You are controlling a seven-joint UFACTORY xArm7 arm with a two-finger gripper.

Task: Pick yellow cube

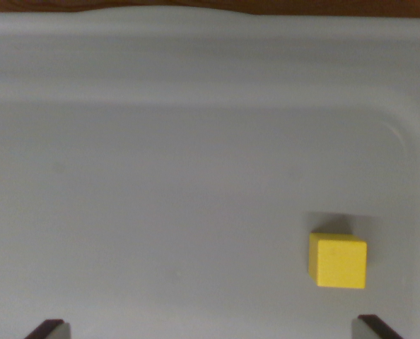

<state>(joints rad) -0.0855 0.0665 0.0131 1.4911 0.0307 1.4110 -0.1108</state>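
A yellow cube (337, 260) lies on the floor of a pale grey tray (160, 183), toward the wrist view's lower right. Only the two dark fingertips (46, 329) of my gripper (210, 330) show, at the bottom corners of the picture, spread wide apart and holding nothing. The cube lies just above and slightly inside the right-hand fingertip (374, 327), apart from it, and well right of the midline between the fingers.
The tray's raised rim (210, 49) runs across the top and curves down at the wrist view's right near the cube. A strip of brown wooden surface (196, 4) shows beyond the rim along the top edge.
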